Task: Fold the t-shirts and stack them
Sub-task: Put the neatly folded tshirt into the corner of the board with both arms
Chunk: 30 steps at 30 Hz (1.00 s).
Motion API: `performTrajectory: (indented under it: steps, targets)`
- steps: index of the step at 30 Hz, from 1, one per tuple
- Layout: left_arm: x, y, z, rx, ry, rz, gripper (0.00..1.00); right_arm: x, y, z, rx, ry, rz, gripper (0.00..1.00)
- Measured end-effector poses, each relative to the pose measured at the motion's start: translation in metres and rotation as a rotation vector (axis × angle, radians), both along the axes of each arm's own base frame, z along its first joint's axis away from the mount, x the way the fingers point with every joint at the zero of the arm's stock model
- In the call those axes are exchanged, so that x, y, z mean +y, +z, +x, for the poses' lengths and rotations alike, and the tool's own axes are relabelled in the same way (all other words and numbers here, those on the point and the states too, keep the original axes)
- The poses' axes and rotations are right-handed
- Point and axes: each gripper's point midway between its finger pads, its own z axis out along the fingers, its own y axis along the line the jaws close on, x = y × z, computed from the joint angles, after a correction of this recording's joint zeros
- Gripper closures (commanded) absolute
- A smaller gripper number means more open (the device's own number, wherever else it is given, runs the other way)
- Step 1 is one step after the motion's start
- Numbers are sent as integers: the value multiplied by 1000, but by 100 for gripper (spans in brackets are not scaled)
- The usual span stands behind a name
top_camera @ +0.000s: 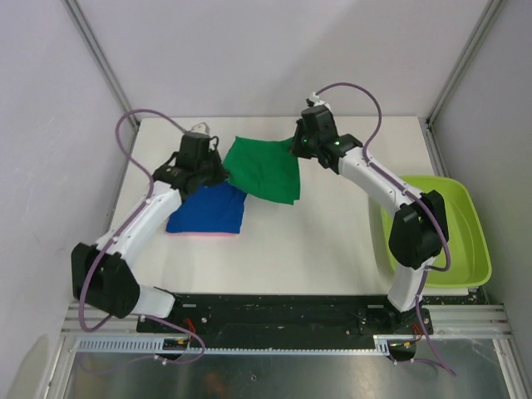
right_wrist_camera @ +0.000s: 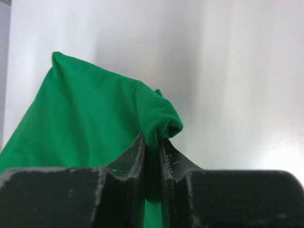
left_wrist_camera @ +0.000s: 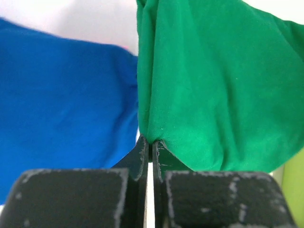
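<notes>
The dark green t-shirt point(top_camera: 266, 169) hangs lifted between both grippers above the middle of the table. My left gripper point(top_camera: 218, 170) is shut on its left edge; the left wrist view shows the green cloth point(left_wrist_camera: 213, 85) pinched at the fingertips point(left_wrist_camera: 151, 145). My right gripper point(top_camera: 298, 145) is shut on its right corner; the green cloth point(right_wrist_camera: 90, 123) is bunched between the jaws point(right_wrist_camera: 153, 142). The royal blue t-shirt point(top_camera: 208, 210) lies folded flat on the table below the left gripper, with a thin pink edge at its near side. It also shows in the left wrist view point(left_wrist_camera: 61, 104).
A lime-green plastic tub point(top_camera: 461, 237) stands at the table's right edge, beside the right arm's base. The white table point(top_camera: 332, 241) is walled by white panels at the back and sides.
</notes>
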Motion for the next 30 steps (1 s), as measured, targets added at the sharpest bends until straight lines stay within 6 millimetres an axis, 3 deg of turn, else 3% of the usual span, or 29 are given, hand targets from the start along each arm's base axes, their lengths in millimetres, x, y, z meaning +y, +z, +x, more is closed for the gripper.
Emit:
performTrajectory:
  steps: [8, 13, 22, 25, 30]
  targets:
    - [76, -6, -35, 18, 150, 33, 100, 81, 31, -34, -55, 68, 59, 100]
    - [114, -13, -50, 32, 241, 54, 100, 127, 22, -49, -51, 96, 79, 100]
    - [154, -45, -69, 118, 342, 93, 100, 169, -35, -57, 24, 113, 45, 100]
    - [163, -48, -72, 128, 363, 102, 100, 178, -37, -57, 24, 117, 55, 100]
    - [173, -43, -74, 112, 388, 107, 100, 189, -25, -58, 1, 128, 84, 100]
